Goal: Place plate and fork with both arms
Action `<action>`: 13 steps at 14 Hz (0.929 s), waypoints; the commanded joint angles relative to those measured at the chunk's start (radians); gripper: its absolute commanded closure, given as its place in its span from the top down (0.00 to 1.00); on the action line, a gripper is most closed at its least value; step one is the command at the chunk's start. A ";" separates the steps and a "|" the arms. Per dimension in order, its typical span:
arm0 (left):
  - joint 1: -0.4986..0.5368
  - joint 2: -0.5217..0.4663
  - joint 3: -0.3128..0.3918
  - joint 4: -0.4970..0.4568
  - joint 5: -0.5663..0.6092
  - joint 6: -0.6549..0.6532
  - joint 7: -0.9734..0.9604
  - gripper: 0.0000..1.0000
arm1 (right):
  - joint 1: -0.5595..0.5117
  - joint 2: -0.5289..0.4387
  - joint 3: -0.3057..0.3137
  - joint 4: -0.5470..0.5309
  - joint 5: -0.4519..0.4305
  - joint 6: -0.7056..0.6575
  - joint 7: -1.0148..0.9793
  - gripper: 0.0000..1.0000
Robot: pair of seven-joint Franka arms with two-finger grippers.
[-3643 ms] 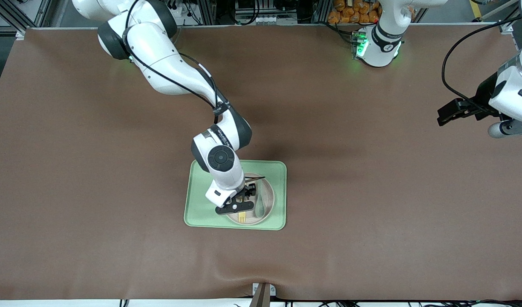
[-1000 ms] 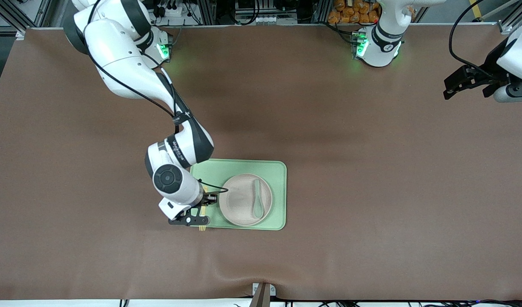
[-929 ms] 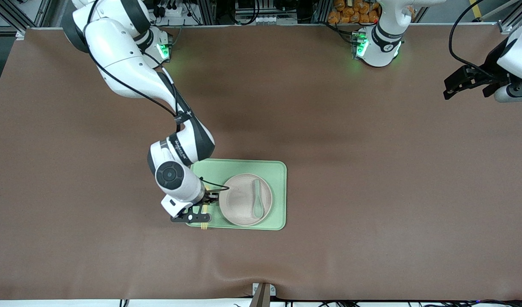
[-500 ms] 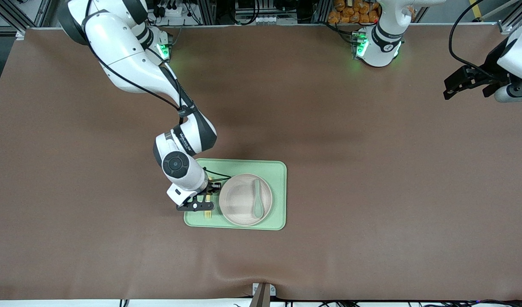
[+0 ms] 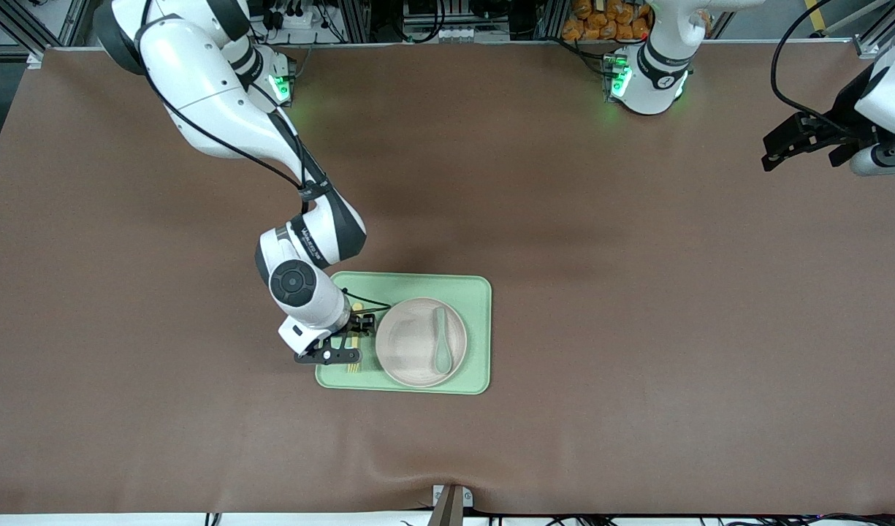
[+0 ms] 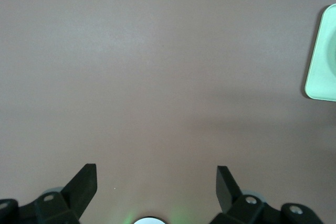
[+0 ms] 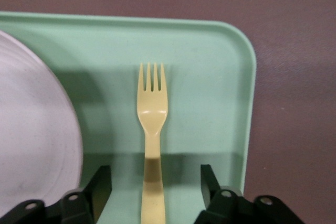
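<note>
The right gripper's [image 7: 155, 179] fingers [image 7: 101, 182] stand apart on either side of the fork's [image 7: 151, 124] handle, with clear gaps and no contact. The fork lies flat on the light-green tray [image 7: 210, 66], its tines pointing toward the front camera, just beside the plate [image 7: 31, 129] on the strip of tray toward the right arm's end of the table. In the front view the right gripper [image 5: 337, 349] sits low over that strip, the fork [image 5: 352, 358] partly under it. The plate [image 5: 410, 343] rests on the tray [image 5: 476, 336] with a grey-green spoon [image 5: 442, 343] lying in it. The left gripper [image 6: 156, 182] waits with its fingers [image 6: 84, 182] spread wide, well apart from the tray, over bare brown table [image 5: 637, 292] at the left arm's end [image 5: 798, 139].
</note>
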 commanded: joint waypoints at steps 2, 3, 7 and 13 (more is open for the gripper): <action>0.007 -0.034 -0.001 -0.031 -0.016 0.018 -0.007 1.00 | -0.156 -0.029 0.114 0.095 -0.018 -0.158 0.001 1.00; 0.007 -0.034 -0.003 -0.031 -0.016 0.018 -0.007 1.00 | -0.214 -0.046 0.174 0.120 -0.022 -0.193 0.001 1.00; 0.007 -0.047 -0.001 -0.040 -0.014 0.018 -0.008 1.00 | -0.307 -0.156 0.216 0.128 -0.020 -0.299 0.004 1.00; 0.005 -0.051 -0.001 -0.044 -0.016 0.018 -0.007 1.00 | -0.359 -0.343 0.245 0.120 -0.034 -0.487 0.004 1.00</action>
